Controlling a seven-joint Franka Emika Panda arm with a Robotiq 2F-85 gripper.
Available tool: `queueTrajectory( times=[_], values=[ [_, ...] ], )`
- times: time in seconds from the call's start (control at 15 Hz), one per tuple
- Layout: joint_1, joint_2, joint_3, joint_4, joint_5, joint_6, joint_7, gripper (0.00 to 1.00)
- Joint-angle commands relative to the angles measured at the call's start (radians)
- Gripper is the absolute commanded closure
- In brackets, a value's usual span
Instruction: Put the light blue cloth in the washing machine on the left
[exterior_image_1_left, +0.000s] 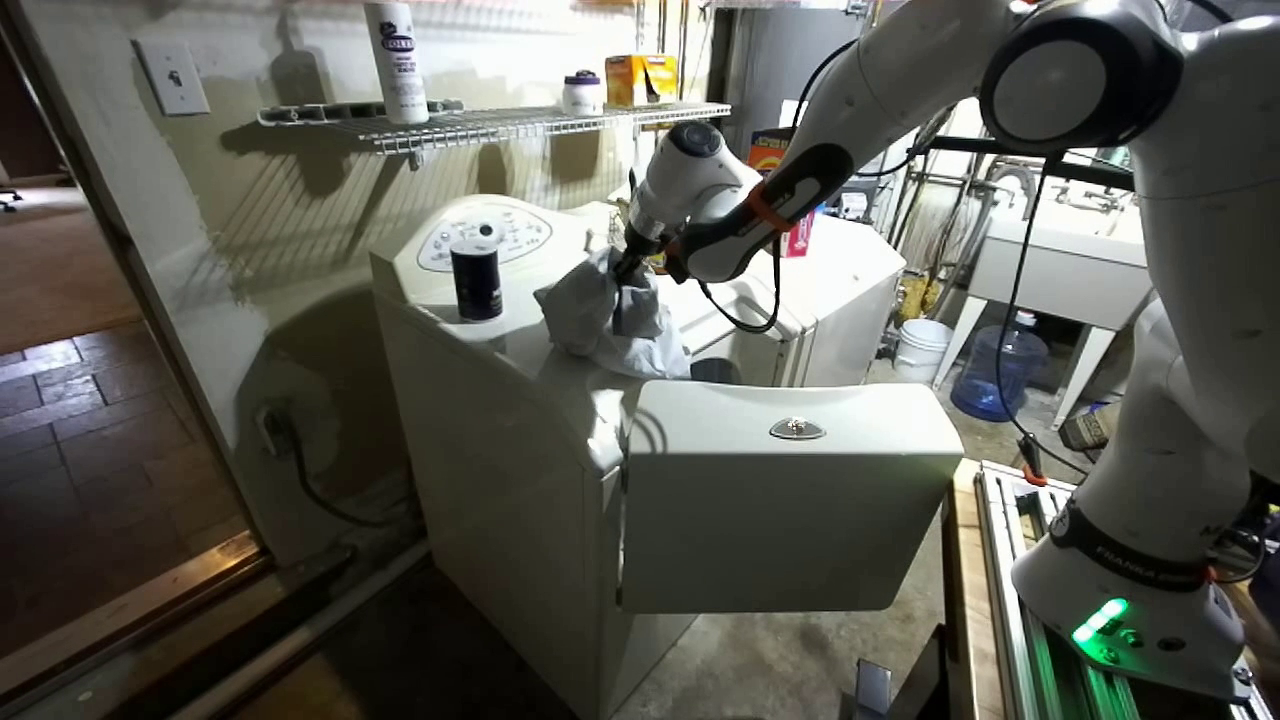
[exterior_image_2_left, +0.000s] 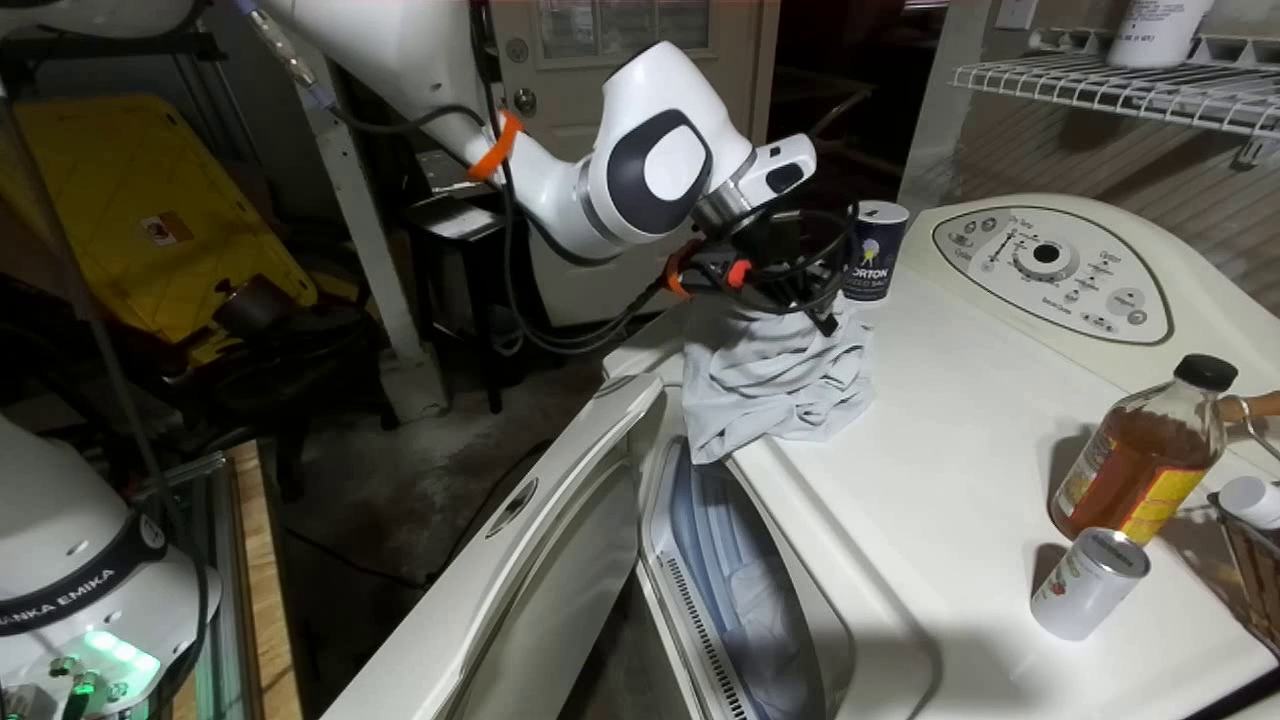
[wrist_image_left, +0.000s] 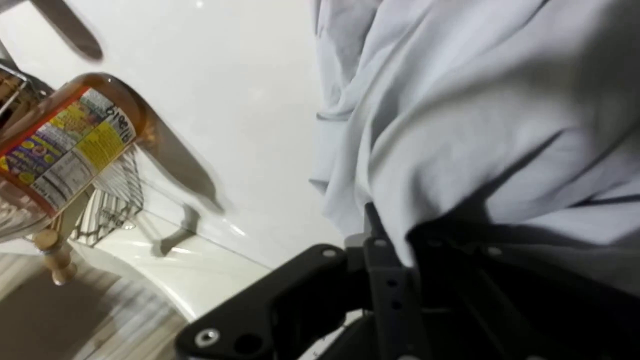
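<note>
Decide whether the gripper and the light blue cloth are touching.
Touching: the wrist view shows the gripper with a fold of the light blue cloth pinched between its jaws.

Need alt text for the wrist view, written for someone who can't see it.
A black robot hand pinches a bunched, pale grey-blue cloth that fills the upper right, with a glossy white machine top behind. At left, cut off by the frame, is a labelled bottle of amber liquid.
</note>
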Motion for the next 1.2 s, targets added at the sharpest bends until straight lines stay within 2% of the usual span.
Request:
queueTrajectory(
  times=[0.0, 0.2, 0.47, 0.53, 0.6, 0.87, 1.13],
  values=[
    [-0.076, 0.076, 0.087, 0.069, 0.092, -0.106, -0.11, 0.99],
    [-0.128, 0.131, 0.153, 0.147, 0.163, -0.201, -0.172, 0.99],
    [-0.17, 0.199, 0.196, 0.31, 0.217, -0.342, -0.228, 0.99],
    [-0.177, 0.211, 0.203, 0.348, 0.23, -0.389, -0.234, 0.87],
    [-0.182, 0.226, 0.204, 0.383, 0.23, -0.413, -0.242, 0.68],
    [-0.225, 0.288, 0.219, 0.53, 0.263, -0.588, -0.273, 0.42],
    [-0.316, 0.353, 0.282, 0.685, 0.381, -0.793, -0.366, 0.15]
  ],
)
